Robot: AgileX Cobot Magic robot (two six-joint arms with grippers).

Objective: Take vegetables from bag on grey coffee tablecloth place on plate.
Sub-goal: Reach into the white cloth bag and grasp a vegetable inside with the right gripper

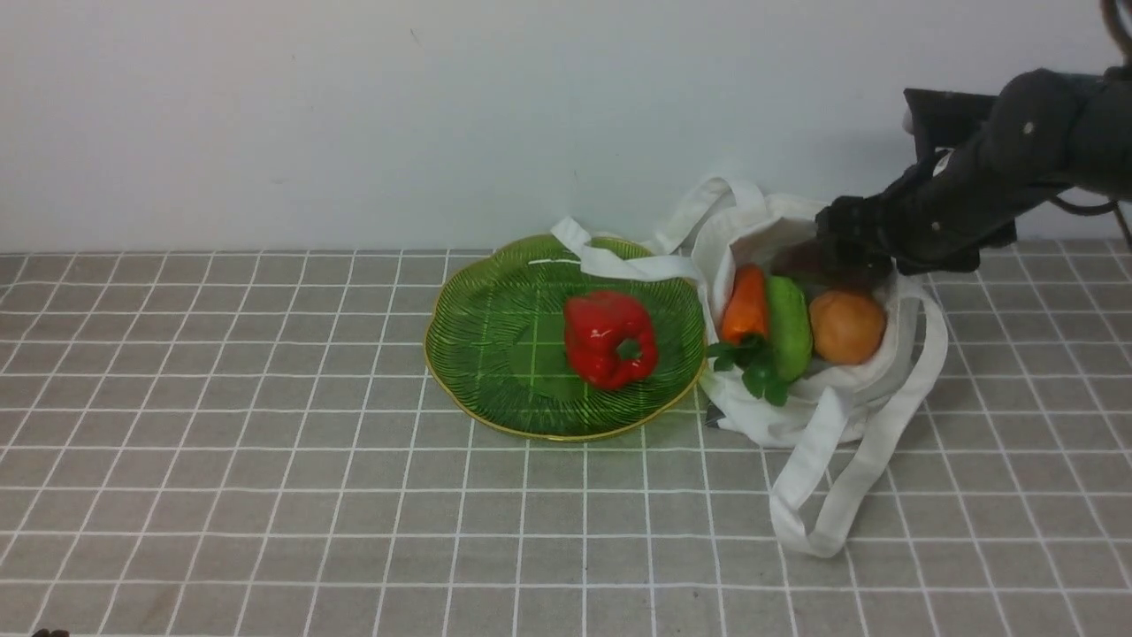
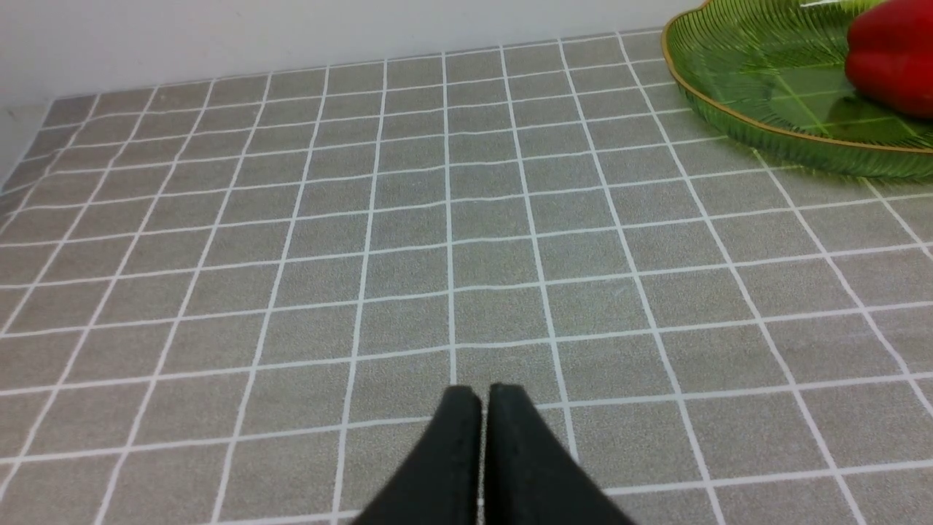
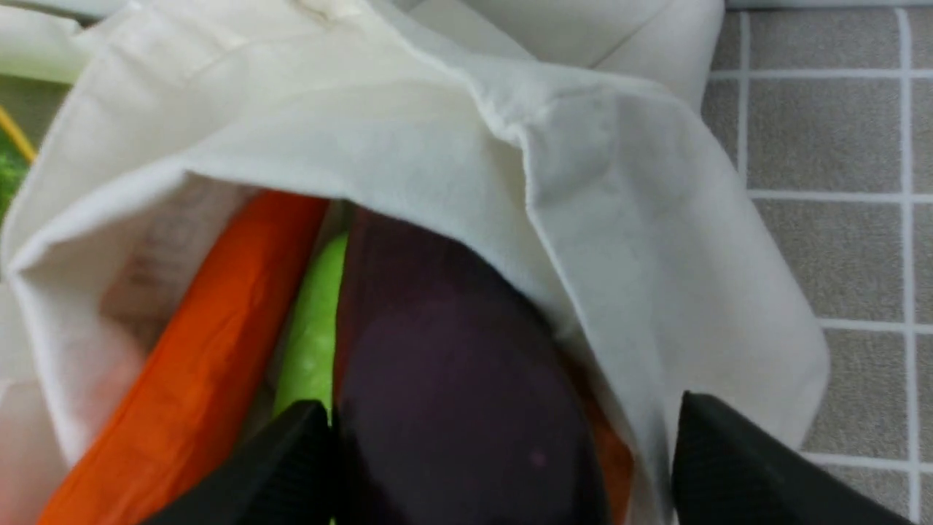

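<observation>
White canvas slumps open toward the near edge of the table, so the bag (image 1: 796, 416) shows its load: carrot (image 1: 747, 305), cucumber (image 1: 790, 323) and a round tan vegetable (image 1: 846, 326) lie side by side in its mouth. The eggplant (image 3: 452, 394) sits deeper in, toward the far edge, half under a fold. The right gripper (image 3: 499, 415) reaches in from the right edge and is spread wide across that eggplant. One finger is inside, between it and the cucumber; the other seems to be outside the bag's wall. I judge the eggplant to be the pick in hand, and closing here could pinch cloth along with it. Nothing is gripped yet. The plate (image 1: 478, 354) sits just beside the bag, toward the middle of the far edge, close enough for a short carry. A red pepper (image 1: 610, 339) lies on its half nearer the bag, leaving bare glass on the other half. One strap (image 1: 610, 261) drapes over the plate's far rim and another loops toward the near edge — either could snag or drag on the way out. The left gripper (image 2: 481, 408), fingers pressed together and holding nothing, hangs over bare tablecloth (image 2: 291, 219) toward the left edge, out of the way.
</observation>
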